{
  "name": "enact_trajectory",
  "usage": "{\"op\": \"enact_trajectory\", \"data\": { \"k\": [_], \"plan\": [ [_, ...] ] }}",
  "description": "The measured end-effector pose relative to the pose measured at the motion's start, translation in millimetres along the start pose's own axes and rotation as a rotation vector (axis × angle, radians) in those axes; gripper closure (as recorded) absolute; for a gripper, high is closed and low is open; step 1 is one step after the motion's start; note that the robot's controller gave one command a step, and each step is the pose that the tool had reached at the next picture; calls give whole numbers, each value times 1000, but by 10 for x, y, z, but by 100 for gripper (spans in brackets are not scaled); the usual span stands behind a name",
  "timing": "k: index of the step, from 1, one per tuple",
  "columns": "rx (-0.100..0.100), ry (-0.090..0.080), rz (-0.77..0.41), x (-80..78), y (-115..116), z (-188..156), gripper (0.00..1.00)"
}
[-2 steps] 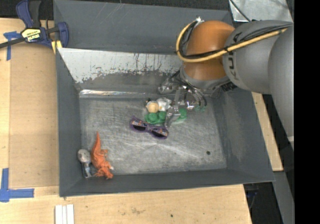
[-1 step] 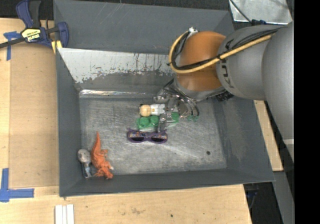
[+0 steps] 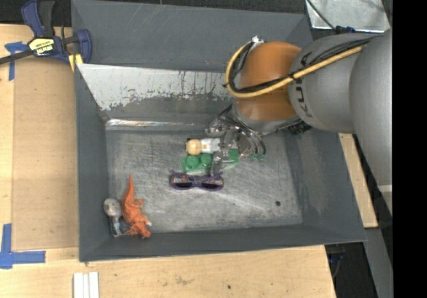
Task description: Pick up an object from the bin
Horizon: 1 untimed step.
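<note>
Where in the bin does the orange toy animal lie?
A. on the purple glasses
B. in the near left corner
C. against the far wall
B: the orange toy animal lies in that corner, well apart from the purple glasses.

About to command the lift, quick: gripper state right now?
The gripper: open or shut cannot be told; it sits low over the green and cream toy mid-bin, just beyond the purple sunglasses.

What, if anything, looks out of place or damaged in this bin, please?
Nothing looks spilled or broken. The grey metal bin is scraped pale on its far wall, with dark streaks running down; the purple plastic sunglasses lie mid-bin.
</note>
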<state>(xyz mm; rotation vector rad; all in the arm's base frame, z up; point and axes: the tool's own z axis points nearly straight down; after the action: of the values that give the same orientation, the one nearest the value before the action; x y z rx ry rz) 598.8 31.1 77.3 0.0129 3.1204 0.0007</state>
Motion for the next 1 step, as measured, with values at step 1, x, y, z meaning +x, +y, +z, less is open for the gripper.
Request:
{"op": "enact_trajectory", "data": {
  "k": [1],
  "plan": [
    [0,7,0,11,0,-31,100]
  ]
}}
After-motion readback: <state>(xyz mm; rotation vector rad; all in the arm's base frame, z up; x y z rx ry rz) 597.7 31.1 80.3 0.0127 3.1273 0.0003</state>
